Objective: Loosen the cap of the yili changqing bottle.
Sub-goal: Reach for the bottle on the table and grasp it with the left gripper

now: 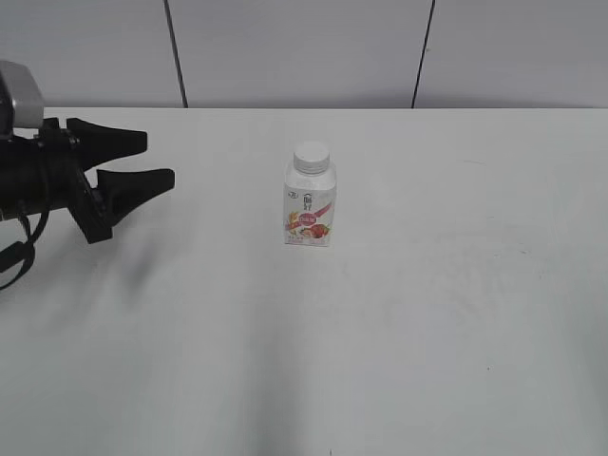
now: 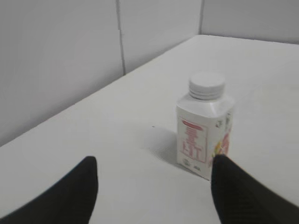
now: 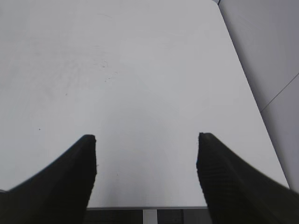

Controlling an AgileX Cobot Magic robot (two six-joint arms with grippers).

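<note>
- We're at the approach step: nothing is gripped yet, and the cap [image 1: 312,156] sits fully on the yili changqing bottle [image 1: 310,206].
- The bottle stands upright near the middle of the table [image 1: 456,313], label facing the exterior camera, well apart from both arms.
- Our left gripper [image 1: 160,160] sits at the left edge of the exterior view, jaws spread wide, empty, pointed toward the bottle.
- In the left wrist view the bottle is ahead and offset toward the right finger [image 2: 233,191], not centred between the fingers.
- Our right gripper [image 3: 145,158] is out of the exterior frame. Its wrist view shows wide-spread, empty jaws over bare table near the edge, with no bottle in sight.
- Next move, as we judge it: one gripper clamps the squarish body to stop it spinning, and the other comes down on the cap and twists.
- The left gripper needs a lateral correction before closing, or the right finger may knock the bottle.
- Risk: the bottle looks light and may tip or slide if touched on one side.
- Nothing else is on the table, and the wall panels [image 1: 294,47] behind are well clear of the work.
</note>
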